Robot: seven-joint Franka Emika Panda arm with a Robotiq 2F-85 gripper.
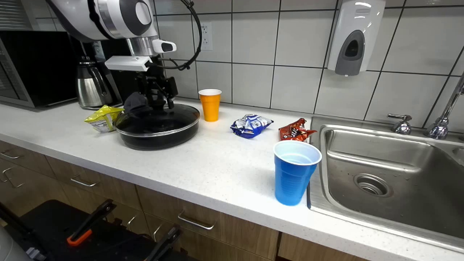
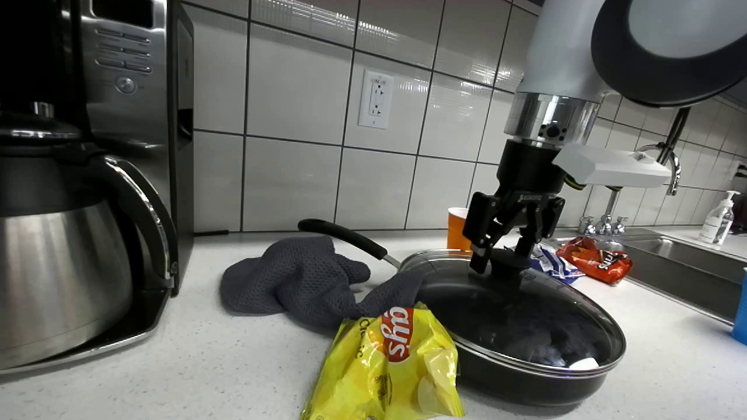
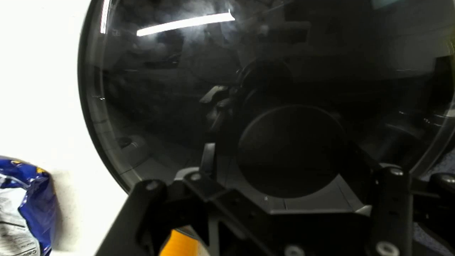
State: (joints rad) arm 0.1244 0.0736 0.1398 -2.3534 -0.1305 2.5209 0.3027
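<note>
Two fingers [image 2: 480, 261] of your pincer [image 2: 503, 261] stand spread astride one dark knob [image 3: 291, 153]; a gap shows along one flank in the wrist view, so you hold nothing. Judged progress: placement at the knob is complete; a grip on it is not yet made. Directly beneath, you have one glass lid [image 2: 560, 321], seated on one black pan [image 1: 159, 141], which stands on the worktop [image 1: 217, 166]. Beside the pan you find one grey cloth [image 2: 303, 286], its contact with the lid unconfirmed, and one orange cup [image 1: 210, 107]. Of three snack packets, the yellow packet [image 2: 391, 373] lies just beside the pan, the blue packet [image 1: 251, 125] farther off, the red packet [image 1: 294, 131] beyond that. Well apart, you note one steel carafe [image 1: 92, 88], then the second of two cups, the blue cup [image 1: 293, 181], beside one sink [image 1: 322, 197].
</note>
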